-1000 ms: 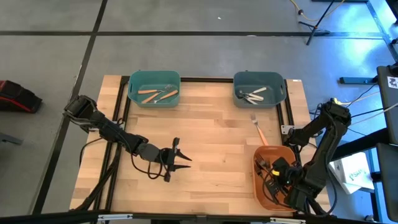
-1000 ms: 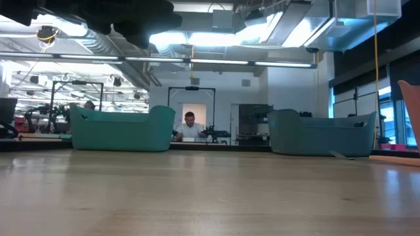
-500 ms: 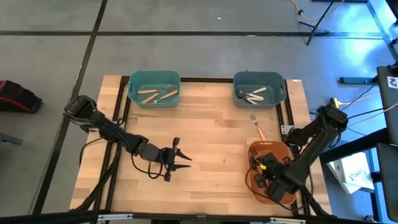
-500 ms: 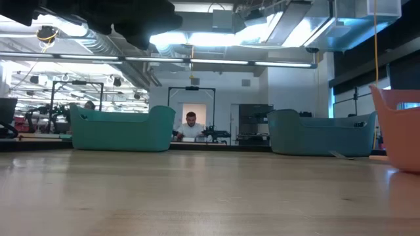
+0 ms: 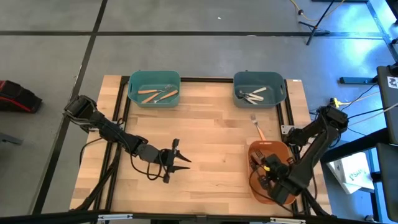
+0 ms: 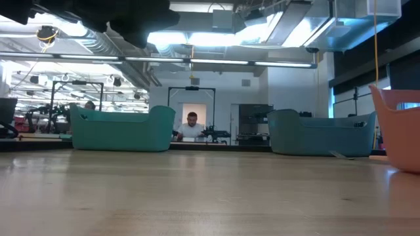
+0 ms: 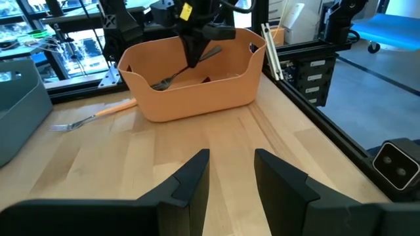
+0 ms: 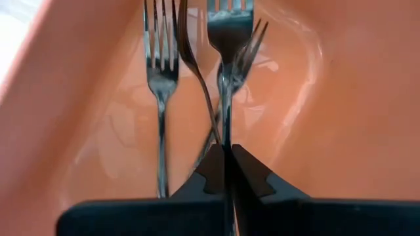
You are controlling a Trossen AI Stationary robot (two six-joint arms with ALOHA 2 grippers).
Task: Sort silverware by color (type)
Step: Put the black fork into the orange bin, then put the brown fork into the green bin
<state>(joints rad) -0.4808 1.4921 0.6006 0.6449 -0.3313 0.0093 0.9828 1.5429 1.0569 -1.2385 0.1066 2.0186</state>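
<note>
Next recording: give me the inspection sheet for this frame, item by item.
Surface: wooden table, bare in the middle.
Job's things: orange-handled fork loose on the table; metal forks in the orange bin; more in the left teal bin and right teal bin.
Clutter: nothing seen.
Hands: left hand open above bare wood; right hand shut on a metal fork in the orange bin.
Cables: along both arms.
Surroundings: person beyond the table.
</note>
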